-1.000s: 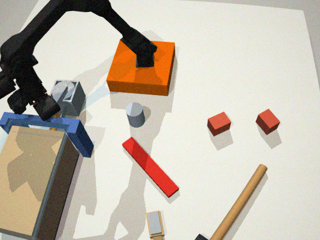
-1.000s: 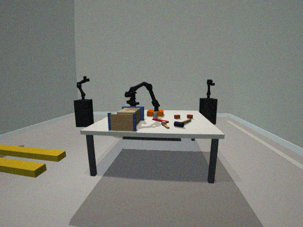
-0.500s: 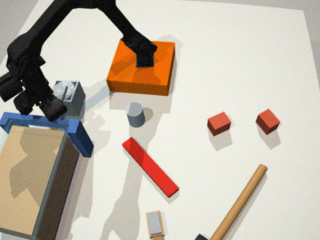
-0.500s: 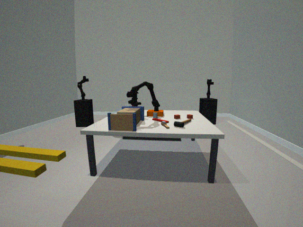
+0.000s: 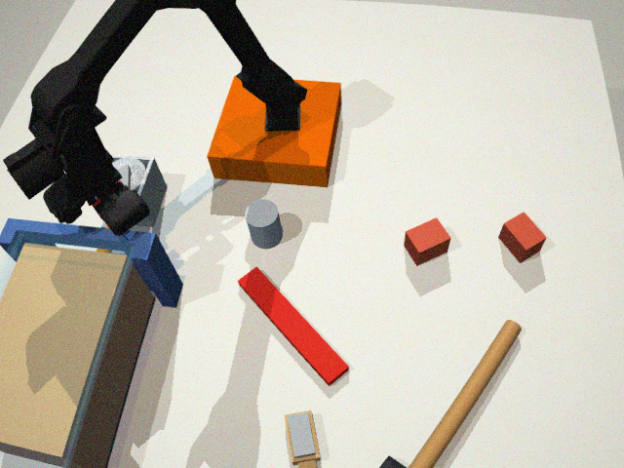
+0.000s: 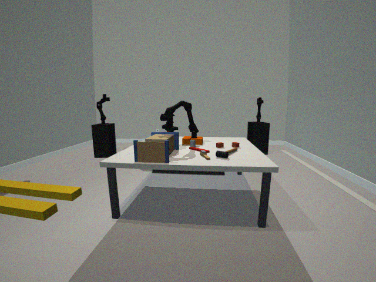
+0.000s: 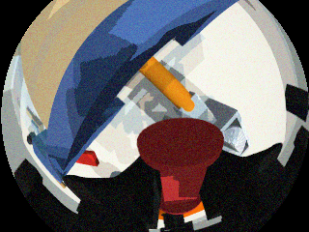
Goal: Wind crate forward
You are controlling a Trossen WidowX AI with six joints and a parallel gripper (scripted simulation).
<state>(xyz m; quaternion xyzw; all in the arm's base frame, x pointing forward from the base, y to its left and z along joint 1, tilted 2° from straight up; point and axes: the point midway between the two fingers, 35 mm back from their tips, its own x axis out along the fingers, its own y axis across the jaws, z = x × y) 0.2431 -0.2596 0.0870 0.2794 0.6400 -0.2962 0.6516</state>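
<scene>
The tan crate [image 5: 60,302] [image 6: 151,151] [image 7: 41,63] lies flat in the clear-panelled cubby, behind the blue frame [image 5: 70,229] [image 6: 175,141] [image 7: 98,58]. A narrow gap with orange showing in it appears between crate front and frame; its exact size is unclear. The orange strap [image 7: 169,84] runs from the frame toward the grey winch [image 5: 155,193] [image 7: 224,110]. My gripper [image 5: 107,192] [image 7: 172,138] is shut on the winch handle's dark red knob [image 7: 180,142], beside the winch and close above the frame. A grey bar shows over the winch drum; the key and hole are hidden.
An orange base block [image 5: 277,136] [image 6: 192,140] and a grey cylinder [image 5: 263,223] stand right of the winch. A red bar [image 5: 294,326] [image 7: 88,158], two red blocks [image 5: 427,240] [image 5: 523,236], a mallet [image 5: 466,398] [image 6: 226,152] and a brush-like tool [image 5: 302,435] lie farther off.
</scene>
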